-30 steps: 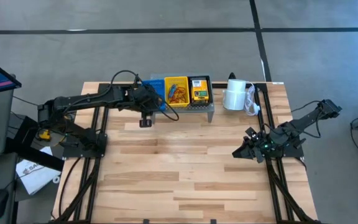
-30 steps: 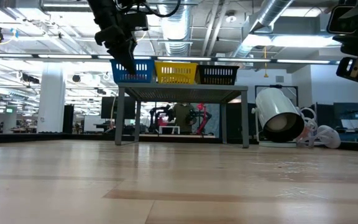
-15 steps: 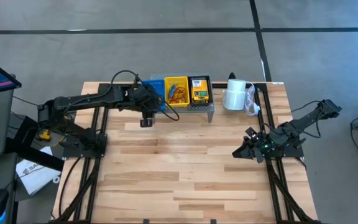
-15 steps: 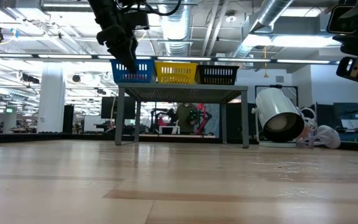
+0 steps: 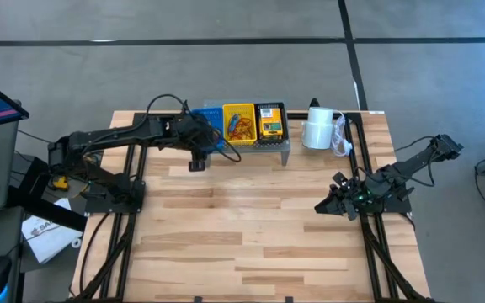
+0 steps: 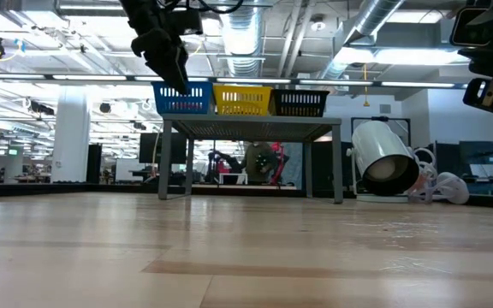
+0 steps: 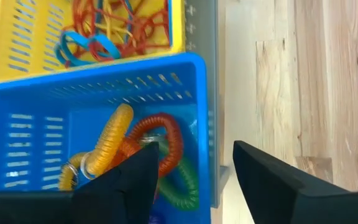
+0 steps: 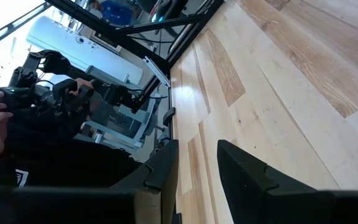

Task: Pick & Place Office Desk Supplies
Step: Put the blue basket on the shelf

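Observation:
Three small baskets stand in a row on the grey shelf (image 5: 283, 145): blue (image 5: 214, 114), yellow (image 5: 240, 123) and black (image 5: 270, 108). Coiled yellow, red, orange and green loops (image 7: 148, 146) lie in the blue basket (image 7: 36, 124). Thin red, orange and blue loops (image 7: 114, 28) fill the yellow basket. A yellow box (image 5: 269, 127) lies in the black one. My left gripper (image 7: 194, 180) hangs open above the blue basket's near rim, one finger over the basket and one outside it. My right gripper (image 8: 197, 168) waits open at the table's right side, holding nothing.
A white cylindrical lamp stands tilted right of the shelf, with its bundled white cord (image 5: 340, 135) beside it. Bare wooden table (image 5: 242, 227) spreads in front of the shelf. A person's hands on a controller (image 8: 5, 102) show beyond the table.
My left gripper has risen a little above the blue basket.

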Tool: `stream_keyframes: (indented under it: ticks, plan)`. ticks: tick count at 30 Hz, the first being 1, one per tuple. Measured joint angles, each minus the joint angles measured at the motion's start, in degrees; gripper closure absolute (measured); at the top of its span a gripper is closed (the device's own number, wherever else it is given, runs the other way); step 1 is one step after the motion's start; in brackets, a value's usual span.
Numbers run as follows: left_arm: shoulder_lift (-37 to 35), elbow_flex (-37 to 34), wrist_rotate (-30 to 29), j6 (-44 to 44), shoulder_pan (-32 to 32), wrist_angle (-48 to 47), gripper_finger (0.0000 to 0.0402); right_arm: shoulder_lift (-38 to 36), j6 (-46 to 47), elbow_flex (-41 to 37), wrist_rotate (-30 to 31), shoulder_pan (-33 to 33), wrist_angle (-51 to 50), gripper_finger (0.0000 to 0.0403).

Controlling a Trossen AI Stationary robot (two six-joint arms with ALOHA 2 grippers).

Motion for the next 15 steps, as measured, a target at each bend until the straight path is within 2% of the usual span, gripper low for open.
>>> stream_keyframes:
  ticks: [15]
  plan:
    - [-2.4, 1.4, 0.0, 0.2, -0.1, 1.8, 0.0197, 0.0, 0.0, 0.0, 0.0, 0.0, -0.1, 0.0294]
